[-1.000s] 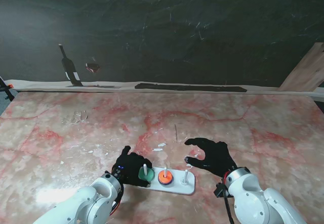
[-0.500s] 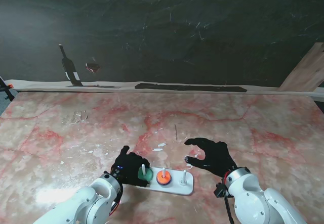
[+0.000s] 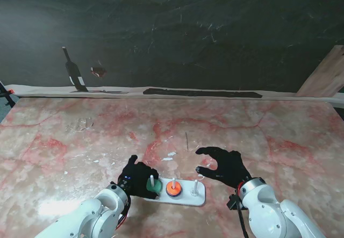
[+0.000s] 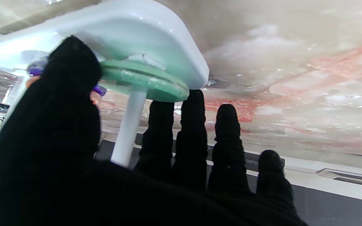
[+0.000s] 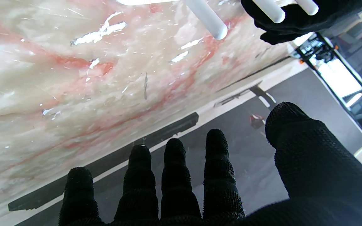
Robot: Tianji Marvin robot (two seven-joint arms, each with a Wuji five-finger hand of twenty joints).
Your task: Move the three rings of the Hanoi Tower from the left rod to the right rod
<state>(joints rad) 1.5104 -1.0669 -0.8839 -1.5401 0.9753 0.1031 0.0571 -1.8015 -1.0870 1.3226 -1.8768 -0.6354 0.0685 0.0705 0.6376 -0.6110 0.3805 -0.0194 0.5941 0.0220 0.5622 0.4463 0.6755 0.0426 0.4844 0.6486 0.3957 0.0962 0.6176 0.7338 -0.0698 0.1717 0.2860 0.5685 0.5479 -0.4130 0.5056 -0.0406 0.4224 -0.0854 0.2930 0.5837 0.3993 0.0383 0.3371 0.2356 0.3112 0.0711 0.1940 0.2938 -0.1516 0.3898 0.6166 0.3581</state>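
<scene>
Stand view: left hand [image 3: 138, 178] fingers now around green ring [image 3: 152, 186], right hand [image 3: 226, 164] fingers spread, unmoved.

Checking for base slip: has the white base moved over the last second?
Yes. The white base slid slightly left, toward the left hand, judged against the table's red veins.

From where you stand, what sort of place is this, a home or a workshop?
Most likely a robot lab or test bench, not a home. A pink marbled table stands before a dark backdrop, bare but for a small white peg toy with coloured rings, and two gloved robot hands, left and right, work at it.
</scene>
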